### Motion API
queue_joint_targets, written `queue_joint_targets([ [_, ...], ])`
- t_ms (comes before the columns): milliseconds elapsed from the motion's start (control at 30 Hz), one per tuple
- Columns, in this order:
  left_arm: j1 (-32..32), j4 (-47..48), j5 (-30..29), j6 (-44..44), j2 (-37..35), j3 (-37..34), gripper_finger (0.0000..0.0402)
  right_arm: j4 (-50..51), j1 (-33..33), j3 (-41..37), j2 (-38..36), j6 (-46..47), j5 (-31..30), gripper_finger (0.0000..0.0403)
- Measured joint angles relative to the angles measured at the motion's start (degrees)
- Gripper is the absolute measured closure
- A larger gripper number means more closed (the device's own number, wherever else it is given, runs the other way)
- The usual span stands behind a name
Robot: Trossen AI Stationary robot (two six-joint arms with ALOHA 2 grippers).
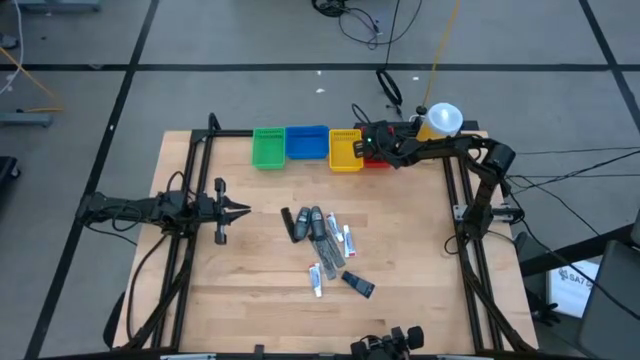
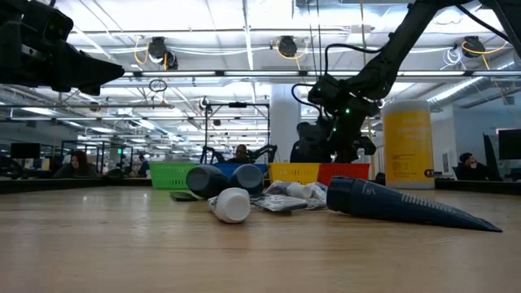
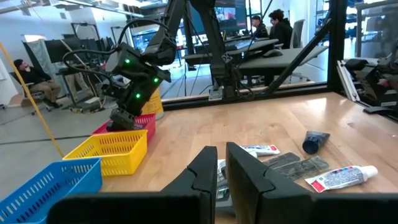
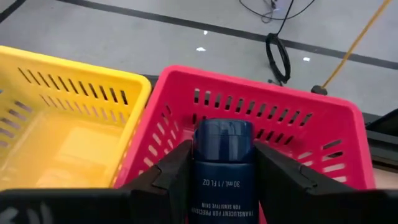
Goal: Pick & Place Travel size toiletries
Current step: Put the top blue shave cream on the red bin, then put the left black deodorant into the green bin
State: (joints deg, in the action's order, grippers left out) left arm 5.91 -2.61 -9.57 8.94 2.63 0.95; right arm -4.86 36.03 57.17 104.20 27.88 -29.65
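Dark bottle [image 4: 222,163] between right hand [image 4: 222,177] fingers, over red bin [image 4: 292,118]

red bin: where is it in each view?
High: red bin, far edge, mostly hidden under the right gripper.
Low: right of centre, behind the toiletries.
Left wrist: left side, beyond the yellow bin.
Right wrist: centre, below the held dark bottle; bin rim at.
Shared landmark: yellow bin, directly beside it in every view.
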Motion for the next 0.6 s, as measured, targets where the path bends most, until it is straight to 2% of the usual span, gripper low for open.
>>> queue_joint_targets([
  [167,0.0,0.09,-0.02,-0.02,0.0,0.0,0.0364,0.69,0.0,0.0,0.0,1.37,-0.06,0.0257],
  [600,0.0,0.23,-0.02,0.1,0.0,0.0,0.0364,1.81,0.02,0.04,-0.52,1.91,-0.34,0.022],
])
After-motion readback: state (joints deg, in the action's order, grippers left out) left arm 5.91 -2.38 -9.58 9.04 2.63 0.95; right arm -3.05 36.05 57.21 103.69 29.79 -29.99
